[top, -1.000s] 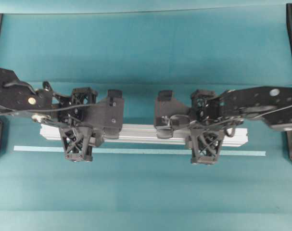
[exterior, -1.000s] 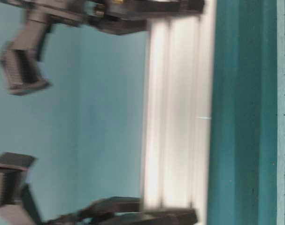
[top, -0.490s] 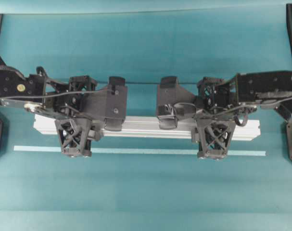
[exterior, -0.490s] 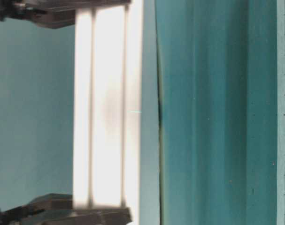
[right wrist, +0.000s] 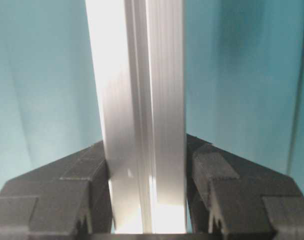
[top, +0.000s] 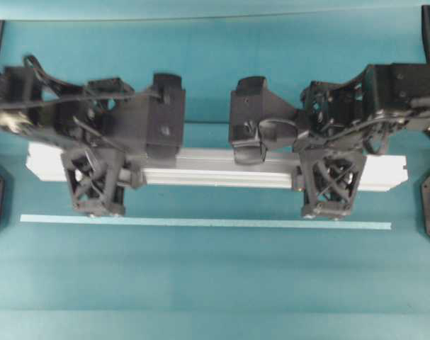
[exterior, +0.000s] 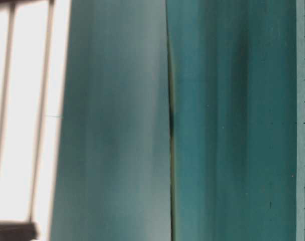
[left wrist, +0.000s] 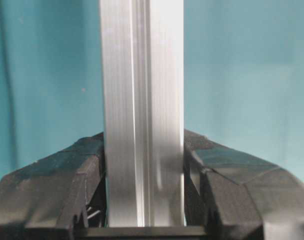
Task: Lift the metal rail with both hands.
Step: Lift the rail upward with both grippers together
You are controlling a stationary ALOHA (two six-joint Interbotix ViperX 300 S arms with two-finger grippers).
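The pale-teal strip point(top: 200, 223) is lying flat along the near part of the teal table point(top: 215, 283), with bare cloth stretching from it to the near edge. Just beyond it, the metal rail point(top: 215, 173) is hanging level, a straight silver-white bar with lengthwise grooves, its two ends poking out past the arms. The left claw point(top: 94, 191) is gripping it near its left end; in the wrist view both fingers point(left wrist: 56, 185) are pressing its sides. The right claw point(top: 331, 188) is clamping it likewise near the right end. Behind the rail, open table is reaching to the far edge.
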